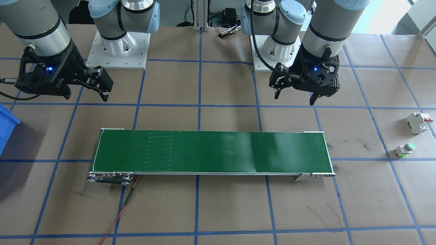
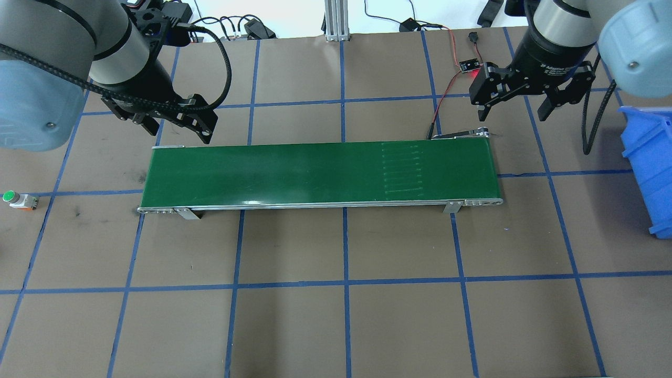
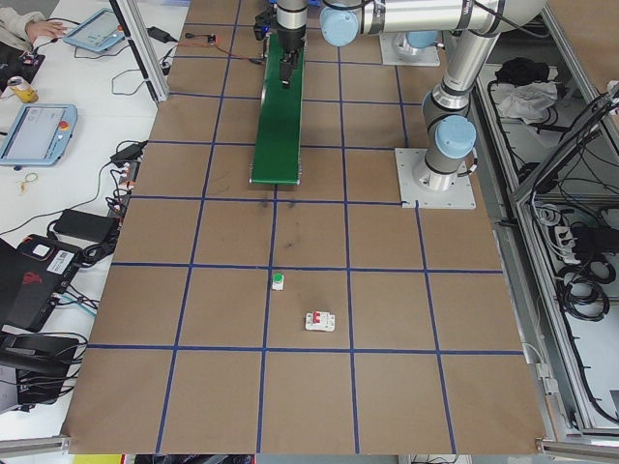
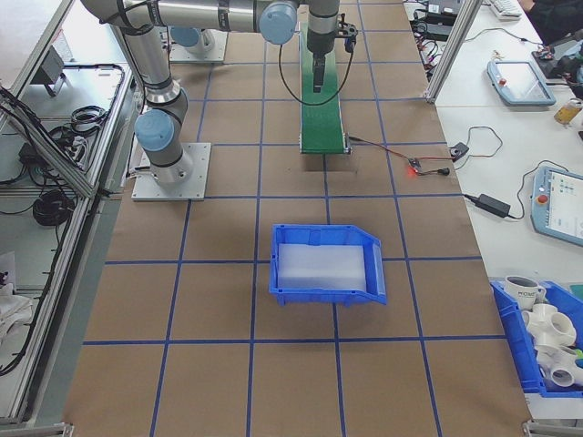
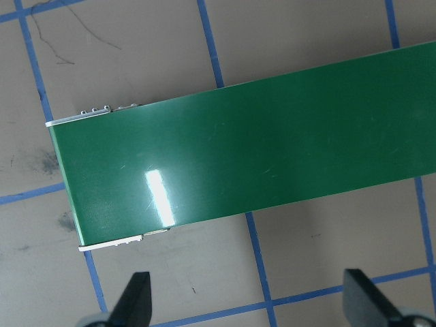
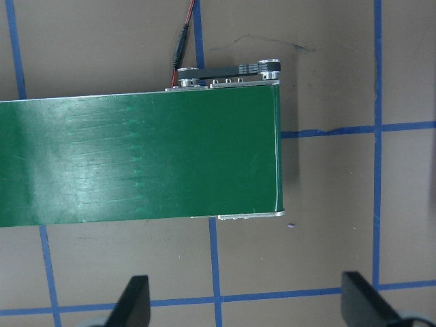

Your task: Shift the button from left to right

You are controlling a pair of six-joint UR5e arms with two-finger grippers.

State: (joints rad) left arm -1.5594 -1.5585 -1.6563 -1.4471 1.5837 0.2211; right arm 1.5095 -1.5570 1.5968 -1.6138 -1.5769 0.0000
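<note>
A: From the front-facing camera, what lies nearest?

B: The green conveyor belt (image 1: 213, 152) runs across the middle of the brown table (image 1: 218, 211), and a red and black wire (image 1: 119, 212) trails off its right-arm end. Out past its other end, on the robot's left, the button (image 1: 405, 150) stands upright with its green cap on top.

A: Does it touch anything?

B: No. The white circuit breaker (image 1: 419, 122) with the red lever sits near it, a little closer to the robot, and the two are apart. Both lie well clear of the belt.

A: And the arms, farther back?

B: The left gripper (image 1: 295, 98) hangs above the table just behind the belt's left end, fingers spread, with nothing between them. The right gripper (image 1: 104, 86) hangs behind the opposite end; its wrist camera shows both fingertips wide apart and empty, and from the front its fingers also show apart.

A: Anything on the right side?

B: A blue bin (image 2: 648, 168) stands on the table beyond the belt's right end.
</note>
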